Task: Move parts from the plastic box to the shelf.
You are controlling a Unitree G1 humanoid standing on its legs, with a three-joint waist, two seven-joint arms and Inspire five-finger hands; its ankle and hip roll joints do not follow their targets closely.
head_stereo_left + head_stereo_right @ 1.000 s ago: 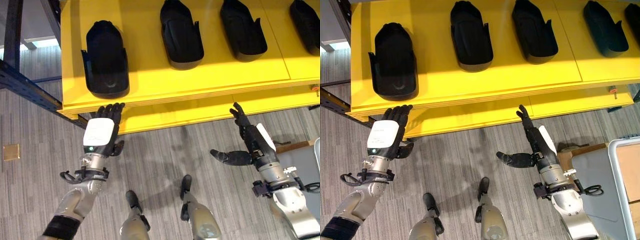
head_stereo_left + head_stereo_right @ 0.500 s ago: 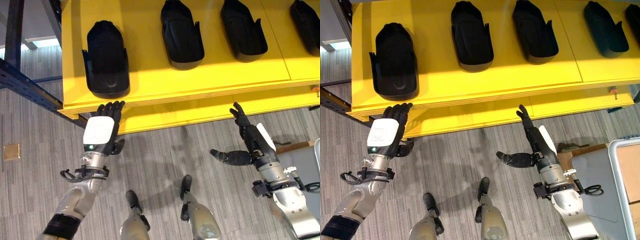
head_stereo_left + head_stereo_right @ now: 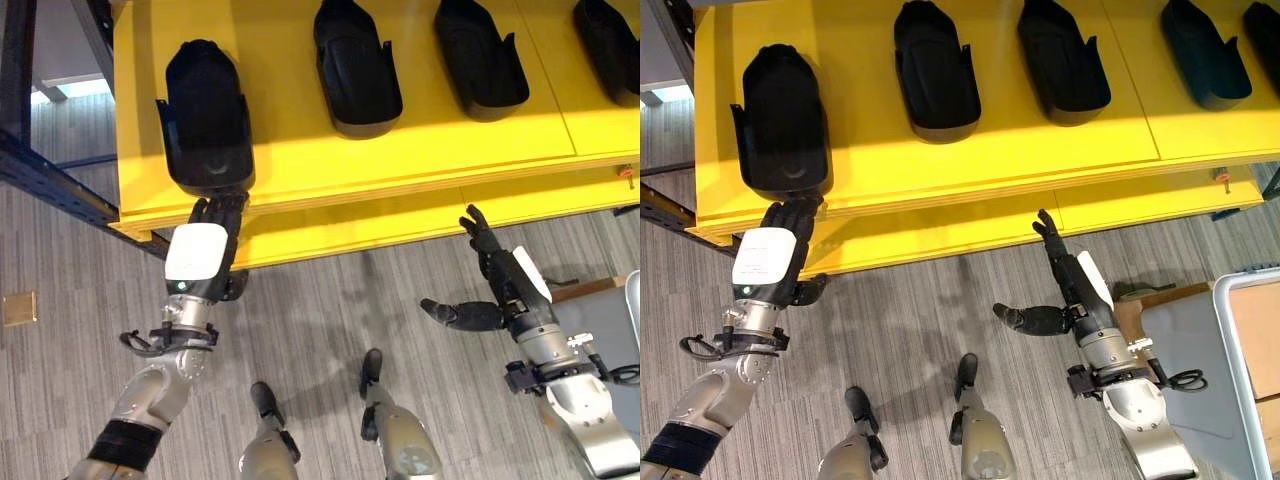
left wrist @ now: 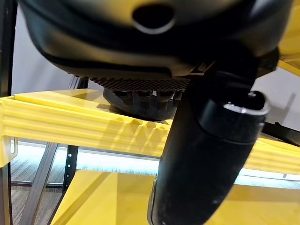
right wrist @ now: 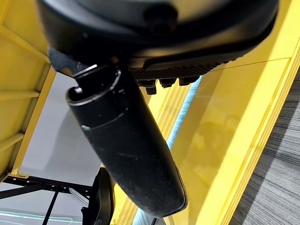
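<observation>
Parts: black moulded shells, leftmost [image 3: 207,118] lying on your yellow shelf [image 3: 300,160] near its front edge, others in a row alongside. Left hand [image 3: 205,255], fingers straight, touches that part's near end, probably seating it. Right hand [image 3: 492,285] splayed, empty, below the shelf edge.

The yellow shelf [image 3: 300,160] carries five black moulded parts in a row on its upper board: one at 10 o'clock [image 3: 207,115], one at 12 o'clock [image 3: 356,65], one at 1 o'clock [image 3: 480,58] and two at 2 o'clock [image 3: 607,45].
</observation>
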